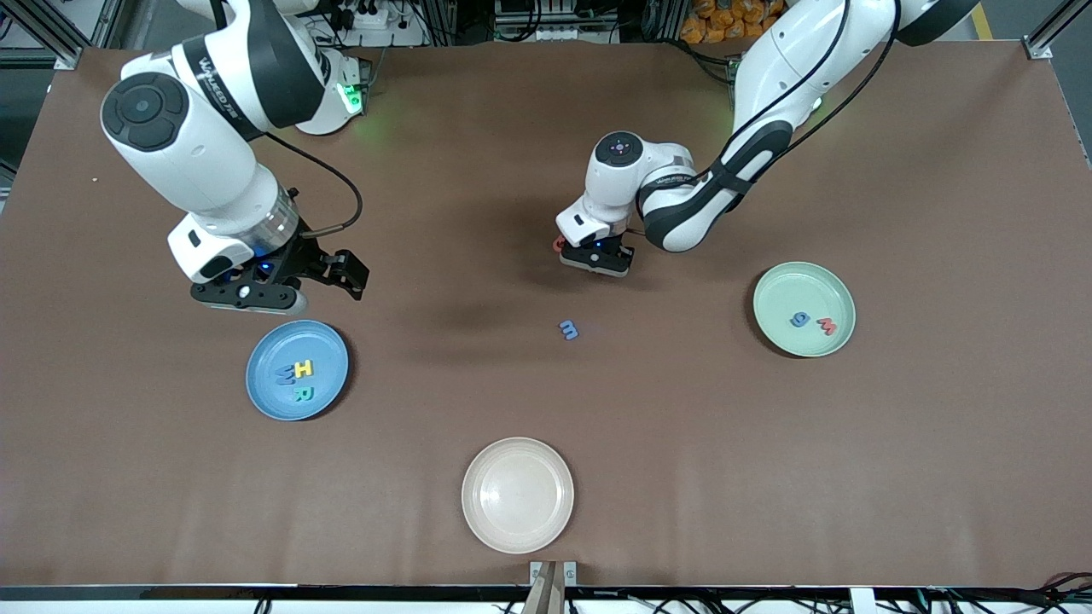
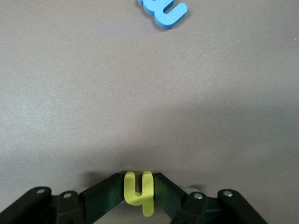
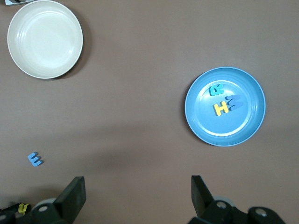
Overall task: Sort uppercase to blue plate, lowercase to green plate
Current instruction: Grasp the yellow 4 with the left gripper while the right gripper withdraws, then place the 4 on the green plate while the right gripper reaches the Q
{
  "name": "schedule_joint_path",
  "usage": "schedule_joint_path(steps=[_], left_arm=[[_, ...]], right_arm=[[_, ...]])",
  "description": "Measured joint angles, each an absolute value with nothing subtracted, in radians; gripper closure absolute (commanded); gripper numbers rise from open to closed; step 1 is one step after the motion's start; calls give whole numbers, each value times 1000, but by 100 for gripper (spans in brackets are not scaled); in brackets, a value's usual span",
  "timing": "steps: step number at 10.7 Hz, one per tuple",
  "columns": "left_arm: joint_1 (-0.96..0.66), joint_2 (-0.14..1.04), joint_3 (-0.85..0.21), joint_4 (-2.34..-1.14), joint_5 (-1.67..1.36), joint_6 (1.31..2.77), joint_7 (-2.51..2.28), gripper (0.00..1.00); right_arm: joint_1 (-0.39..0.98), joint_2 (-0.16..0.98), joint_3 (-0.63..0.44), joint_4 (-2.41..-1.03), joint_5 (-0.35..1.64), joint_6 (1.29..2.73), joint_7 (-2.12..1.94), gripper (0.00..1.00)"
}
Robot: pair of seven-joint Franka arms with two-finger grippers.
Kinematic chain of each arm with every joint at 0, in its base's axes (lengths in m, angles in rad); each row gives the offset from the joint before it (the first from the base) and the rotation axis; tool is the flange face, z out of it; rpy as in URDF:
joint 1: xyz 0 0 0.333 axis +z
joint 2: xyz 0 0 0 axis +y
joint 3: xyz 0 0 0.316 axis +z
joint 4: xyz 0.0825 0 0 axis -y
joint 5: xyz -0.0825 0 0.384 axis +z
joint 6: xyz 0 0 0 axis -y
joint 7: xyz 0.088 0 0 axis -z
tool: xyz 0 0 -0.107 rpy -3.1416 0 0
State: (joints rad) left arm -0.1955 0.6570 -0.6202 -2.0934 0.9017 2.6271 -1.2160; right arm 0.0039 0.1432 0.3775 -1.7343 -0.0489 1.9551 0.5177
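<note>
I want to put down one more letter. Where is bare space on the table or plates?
The cream plate holds nothing. Bare table lies between it and the blue m. The blue plate is crowded at its middle; the green plate has room farther from the camera.

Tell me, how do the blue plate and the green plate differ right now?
The blue plate is mid-blue and sits toward the right arm's end of the table; the green plate is pale mint and sits toward the left arm's end. The blue plate holds three letters, a yellow H, a teal R and a blue M; the green plate holds two, a blue g and a red w. Both are round, shallow and look alike in size.
</note>
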Motion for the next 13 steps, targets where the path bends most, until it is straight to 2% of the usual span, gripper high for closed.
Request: schedule_joint_path(steps=[10, 13], left_arm=[[-186, 644, -621, -2065, 852, 2508, -1123, 100], [-175, 587, -621, -2061, 722, 2415, -961, 100]], right_arm=[[4, 144, 378, -1734, -49, 1955, 518, 0], [4, 144, 378, -1734, -49, 1955, 518, 0]])
